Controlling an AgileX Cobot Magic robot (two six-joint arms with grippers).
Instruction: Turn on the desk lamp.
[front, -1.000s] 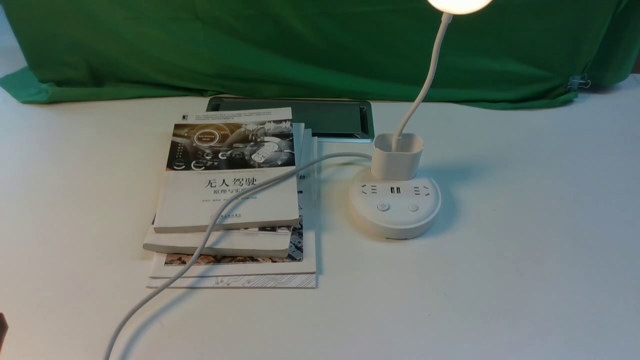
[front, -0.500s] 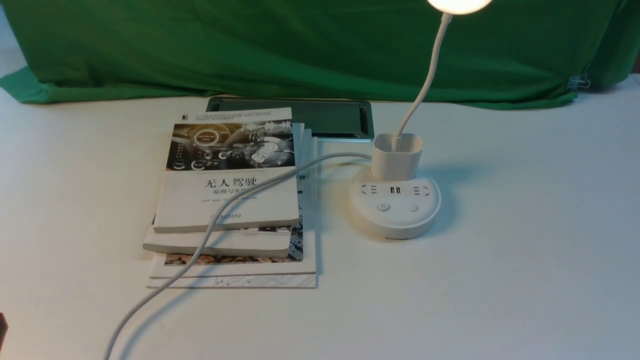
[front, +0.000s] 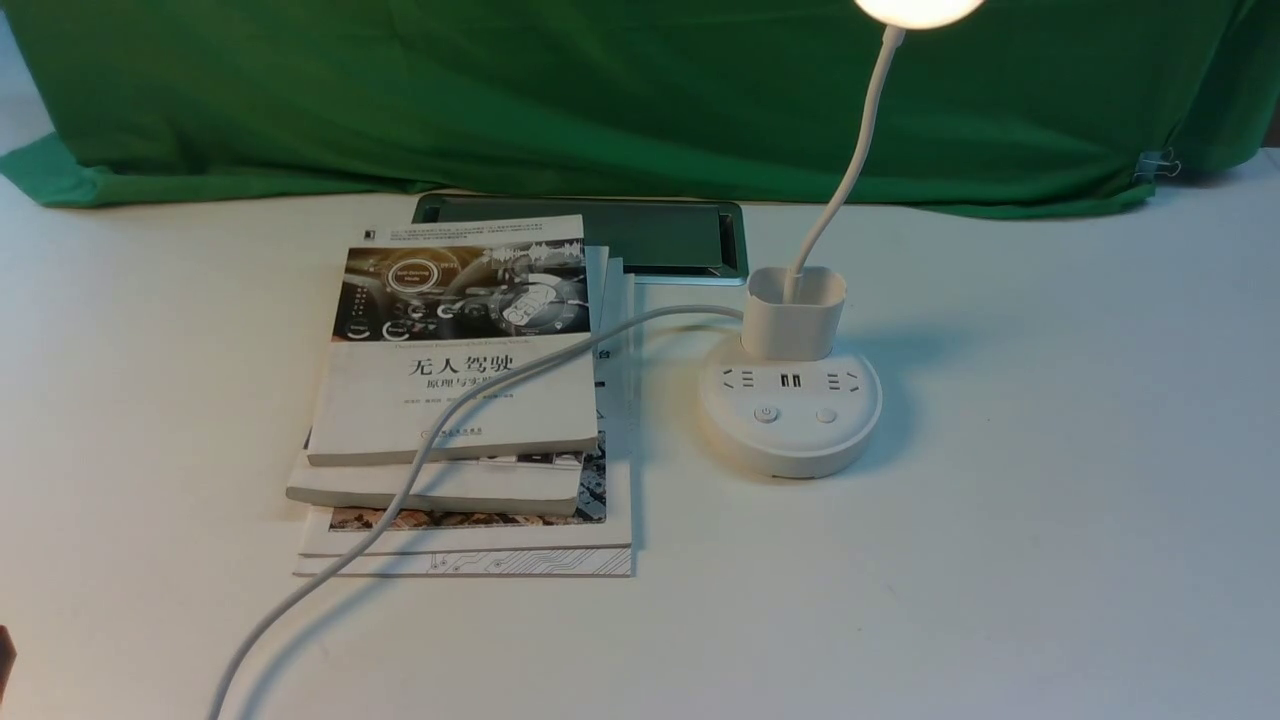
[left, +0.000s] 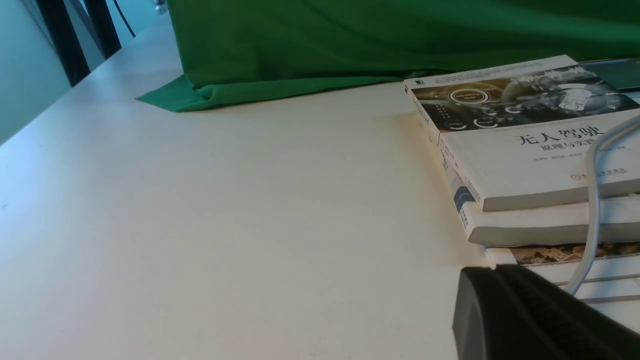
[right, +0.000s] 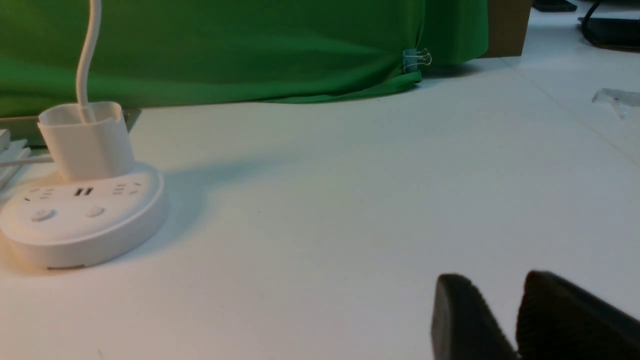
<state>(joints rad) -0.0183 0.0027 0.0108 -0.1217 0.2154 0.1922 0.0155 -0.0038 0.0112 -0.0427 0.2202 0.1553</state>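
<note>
The desk lamp (front: 790, 410) stands on the white tabletop (front: 1050, 520), right of a stack of books (front: 460, 400), its head glowing. Its cord (front: 420, 460) trails over the books. The right gripper (right: 505, 320) sits well apart, jaws narrowly parted, empty. The left gripper (left: 530, 310) is shut and empty.

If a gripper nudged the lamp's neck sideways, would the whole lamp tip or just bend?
Probably it just bends: the neck is thin and curved. The wide round base sits flat on the table, so tipping seems unlikely. The cord might drag.
</note>
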